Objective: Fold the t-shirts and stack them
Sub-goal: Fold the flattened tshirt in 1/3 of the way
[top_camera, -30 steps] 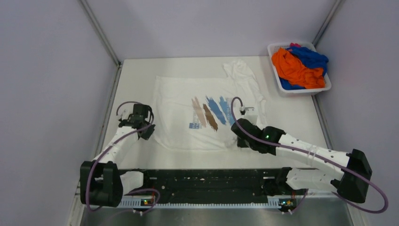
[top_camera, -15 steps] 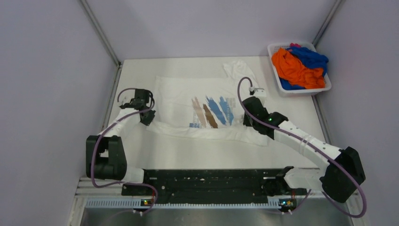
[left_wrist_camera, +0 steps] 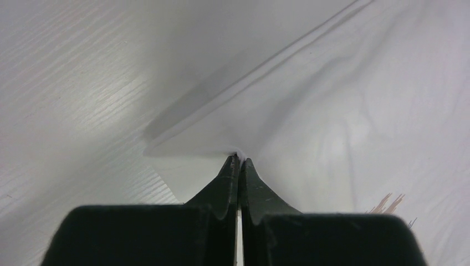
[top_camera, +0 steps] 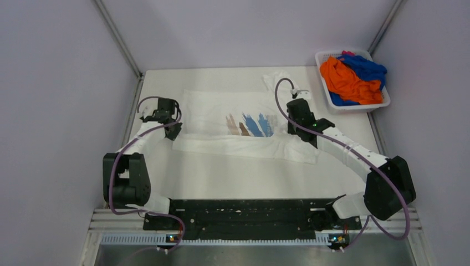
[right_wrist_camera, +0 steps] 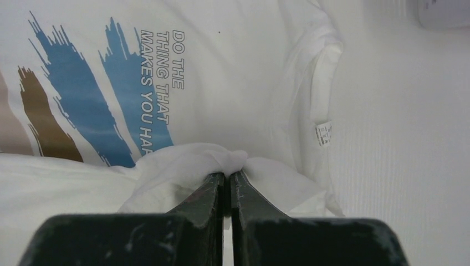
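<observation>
Obs.: your left gripper [left_wrist_camera: 239, 162] is fully closed, pinching a corner of the white t-shirt [top_camera: 221, 113]. Your right gripper [right_wrist_camera: 227, 176] is closed likewise on a bunched bit of the same cloth. The shirt lies spread across the middle of the table [top_camera: 233, 183], and its near edge is doubled over toward the far side between the two arms. Holding both ends at about the same depth likely serves to keep the fold line straight. The overhead view gives the layout: the folded band covers the lower part of the chest print [right_wrist_camera: 72, 94], and the orange t-shirt [top_camera: 346, 80] and blue t-shirt [top_camera: 368, 66] wait in the white basket [top_camera: 382, 103] at the far right, bunched together. Only the wrist views confirm the grips. The left shows a clean, taut corner; the right shows a crumpled pinch just beside the print's lettering, with the neck label [right_wrist_camera: 323, 133] nearby. Judgement: first fold under way, not yet laid flat.
</observation>
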### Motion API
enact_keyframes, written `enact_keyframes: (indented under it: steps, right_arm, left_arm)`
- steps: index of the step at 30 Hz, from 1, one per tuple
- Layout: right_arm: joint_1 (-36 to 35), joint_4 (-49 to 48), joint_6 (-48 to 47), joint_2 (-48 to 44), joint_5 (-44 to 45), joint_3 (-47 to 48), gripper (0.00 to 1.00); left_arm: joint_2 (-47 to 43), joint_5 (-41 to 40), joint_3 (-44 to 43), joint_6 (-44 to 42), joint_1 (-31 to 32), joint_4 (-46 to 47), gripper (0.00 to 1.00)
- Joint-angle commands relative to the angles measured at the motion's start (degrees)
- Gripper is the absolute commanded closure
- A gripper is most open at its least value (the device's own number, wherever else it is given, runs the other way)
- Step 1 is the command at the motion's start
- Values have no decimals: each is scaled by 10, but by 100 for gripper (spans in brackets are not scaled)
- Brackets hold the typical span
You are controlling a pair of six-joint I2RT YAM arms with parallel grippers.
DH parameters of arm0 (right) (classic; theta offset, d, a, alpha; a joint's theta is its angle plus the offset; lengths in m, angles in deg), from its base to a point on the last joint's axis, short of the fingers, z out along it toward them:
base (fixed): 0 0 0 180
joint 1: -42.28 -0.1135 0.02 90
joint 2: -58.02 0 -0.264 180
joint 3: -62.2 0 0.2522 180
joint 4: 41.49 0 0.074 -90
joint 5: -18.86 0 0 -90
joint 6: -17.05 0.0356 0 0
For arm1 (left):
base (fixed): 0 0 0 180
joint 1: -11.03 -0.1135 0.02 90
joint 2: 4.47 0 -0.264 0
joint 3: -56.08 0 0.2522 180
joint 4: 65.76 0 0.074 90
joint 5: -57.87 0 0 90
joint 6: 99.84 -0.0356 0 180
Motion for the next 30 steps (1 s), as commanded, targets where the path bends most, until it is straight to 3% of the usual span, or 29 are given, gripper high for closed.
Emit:
enact_keyframes:
  steps: [1, 7, 12, 14, 15, 16, 17, 19, 20, 24, 26, 30]
  right_arm:
    - [11, -31, -65, 38, -3, 46, 100]
    - [23, -84, -157, 102, -14, 74, 100]
    - [36, -85, -170, 182, -1, 130, 92]
    - [39, -80, -166, 207, 22, 155, 75]
    - [41, -79, -160, 218, 40, 170, 30]
    - [42, -78, -153, 225, 57, 185, 6]
    - [44, -79, -147, 228, 69, 197, 2]
    - [45, -78, -129, 220, 86, 210, 1]
    - [46, -78, -118, 209, 88, 208, 1]
    - [45, -80, -62, 134, 67, 150, 1]
    - [46, -91, -41, 94, -10, 105, 1]
    - [45, -148, 0, 44, -258, 4, 1]
  left_arm:
    - [-18, -16, -1, -15, -4, 45, 100]
    - [25, -6, -9, -12, -4, 56, 100]
    - [51, -18, -41, -3, -7, 20, 98]
    - [45, -15, -48, -6, -10, 16, 72]
    - [38, -13, -48, -6, -10, 19, 56]
    - [30, -11, -49, -9, -9, 25, 45]
    - [22, -11, -51, -11, -10, 27, 38]
    - [1, -9, -55, -18, -10, 26, 29]
    - [-10, -9, -57, -22, -9, 24, 19]
    - [-46, 18, -60, -57, -10, 12, 12]
    - [-56, 46, -57, -70, -10, 11, 9]
    - [-53, 111, -39, -90, -9, 30, 6]
